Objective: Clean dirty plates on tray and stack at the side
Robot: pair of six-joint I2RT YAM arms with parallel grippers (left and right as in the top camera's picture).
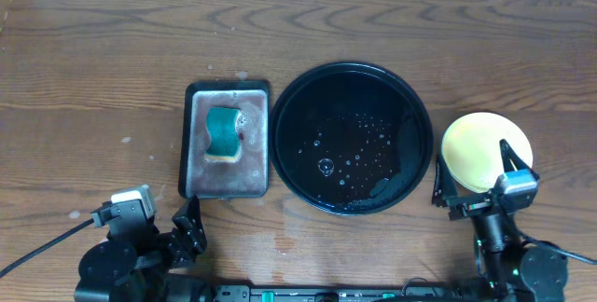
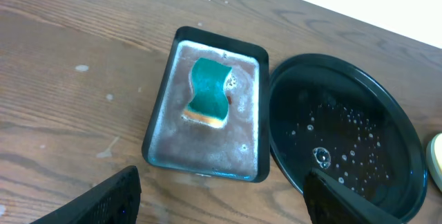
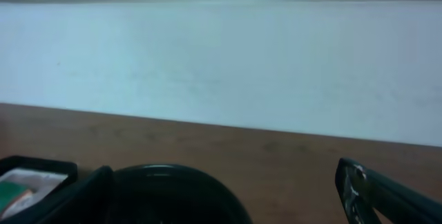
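The round black tray (image 1: pixel 410 106) sits mid-table, wet with droplets, and holds no plates. It also shows in the left wrist view (image 2: pixel 407 134) and the right wrist view (image 3: pixel 173 193). A pale yellow plate (image 1: pixel 480 144) lies on the table to the tray's right; its edge shows in the left wrist view (image 2: pixel 436 158). No mint-blue plates are visible. My right gripper (image 1: pixel 473 176) is open and empty over the plate's near edge (image 3: pixel 228 200). My left gripper (image 1: pixel 187 227) is open and empty near the front left (image 2: pixel 221 210).
A rectangular grey tray (image 1: pixel 198 176) with soapy water stands left of the black tray and holds a green sponge (image 1: pixel 223 134); both show in the left wrist view (image 2: pixel 159 141) (image 2: pixel 209 92). A white wall (image 3: pixel 221 65) runs behind the table.
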